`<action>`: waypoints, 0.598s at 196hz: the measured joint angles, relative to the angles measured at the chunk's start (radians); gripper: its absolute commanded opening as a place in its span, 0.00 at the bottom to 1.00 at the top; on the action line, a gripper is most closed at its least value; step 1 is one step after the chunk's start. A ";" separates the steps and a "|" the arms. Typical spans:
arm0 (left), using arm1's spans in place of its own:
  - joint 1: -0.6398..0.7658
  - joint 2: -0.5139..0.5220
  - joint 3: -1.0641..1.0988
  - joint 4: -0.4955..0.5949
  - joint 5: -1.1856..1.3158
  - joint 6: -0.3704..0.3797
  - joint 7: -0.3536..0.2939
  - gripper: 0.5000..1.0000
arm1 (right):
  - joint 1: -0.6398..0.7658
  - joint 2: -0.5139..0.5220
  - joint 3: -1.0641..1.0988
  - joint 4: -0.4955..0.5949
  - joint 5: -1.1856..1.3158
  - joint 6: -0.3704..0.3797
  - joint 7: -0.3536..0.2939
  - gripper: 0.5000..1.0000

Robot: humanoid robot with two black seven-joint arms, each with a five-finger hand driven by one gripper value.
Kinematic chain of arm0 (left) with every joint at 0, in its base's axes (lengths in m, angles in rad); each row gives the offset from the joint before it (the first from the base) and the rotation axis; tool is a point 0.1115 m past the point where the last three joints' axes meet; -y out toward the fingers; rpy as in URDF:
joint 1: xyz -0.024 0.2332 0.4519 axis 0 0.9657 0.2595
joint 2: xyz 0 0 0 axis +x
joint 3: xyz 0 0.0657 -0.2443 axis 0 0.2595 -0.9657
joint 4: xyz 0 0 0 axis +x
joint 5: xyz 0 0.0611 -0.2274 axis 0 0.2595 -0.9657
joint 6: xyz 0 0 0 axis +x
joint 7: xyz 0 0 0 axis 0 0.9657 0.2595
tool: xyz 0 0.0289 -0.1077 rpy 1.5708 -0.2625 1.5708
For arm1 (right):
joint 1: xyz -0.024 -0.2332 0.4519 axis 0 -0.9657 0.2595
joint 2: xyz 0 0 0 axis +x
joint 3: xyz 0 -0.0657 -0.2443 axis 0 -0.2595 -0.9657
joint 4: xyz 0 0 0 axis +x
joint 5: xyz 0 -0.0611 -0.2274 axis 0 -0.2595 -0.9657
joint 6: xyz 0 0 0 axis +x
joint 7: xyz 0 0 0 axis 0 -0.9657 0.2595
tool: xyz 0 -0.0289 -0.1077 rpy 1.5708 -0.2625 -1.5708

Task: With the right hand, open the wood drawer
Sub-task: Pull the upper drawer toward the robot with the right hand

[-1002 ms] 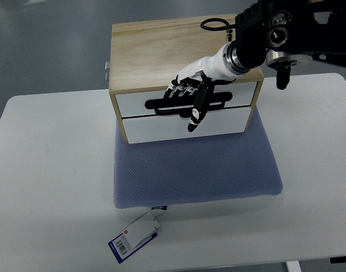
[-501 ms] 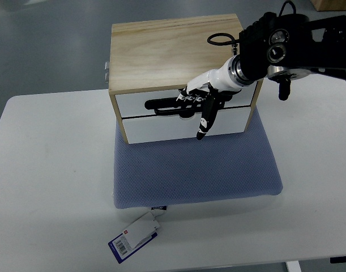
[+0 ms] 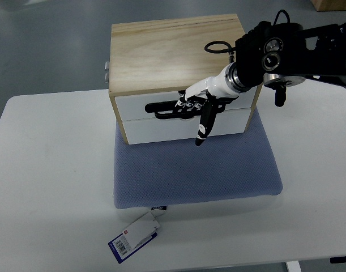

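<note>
Wood drawer box (image 3: pixel 173 54), pale top with two white fronts, is sitting on a blue mat (image 3: pixel 195 170) at the table's far side. Right hand (image 3: pixel 198 107) is curling fingers around the upper drawer's black handle (image 3: pixel 161 107), thumb pointing down.

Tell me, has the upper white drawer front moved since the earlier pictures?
Yes, slightly. The upper white drawer front has come forward, toward the blue mat, relative to the light wooden box. The right hand holds its black handle.
</note>
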 measured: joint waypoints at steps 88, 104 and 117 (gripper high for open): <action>0.000 0.000 0.000 0.000 0.000 0.000 0.000 1.00 | 0.029 -0.007 0.000 0.006 0.015 0.054 -0.002 0.89; 0.000 0.000 -0.001 0.000 0.000 0.000 0.000 1.00 | 0.038 -0.013 0.001 0.013 0.021 0.079 -0.002 0.89; 0.000 0.000 -0.001 0.000 0.000 0.000 0.000 1.00 | 0.040 -0.015 0.003 0.022 0.041 0.103 -0.002 0.89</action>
